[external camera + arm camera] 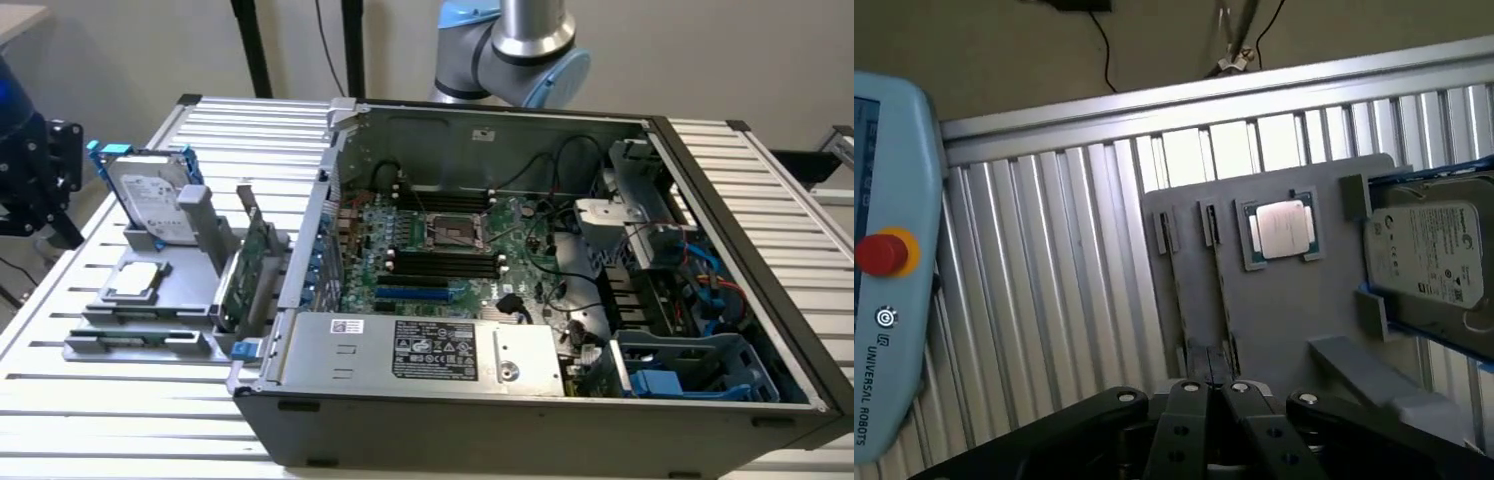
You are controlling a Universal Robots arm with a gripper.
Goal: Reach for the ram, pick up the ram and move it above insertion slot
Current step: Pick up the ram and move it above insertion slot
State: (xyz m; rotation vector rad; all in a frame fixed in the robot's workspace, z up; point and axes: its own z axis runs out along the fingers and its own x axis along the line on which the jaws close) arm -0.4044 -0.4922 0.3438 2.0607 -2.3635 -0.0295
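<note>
The gripper, fingers pinched narrow, hangs above the gray tray beside the open case. The tray holds a processor, a hard drive and a green card.

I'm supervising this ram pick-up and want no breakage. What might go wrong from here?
The green boards stand close together in the grey holder; the hand might catch the wrong one.
Its fingers look shut; descending so, they would hit a board's edge.
The case wall rises right beside them, so a low carry might clip it.
</note>
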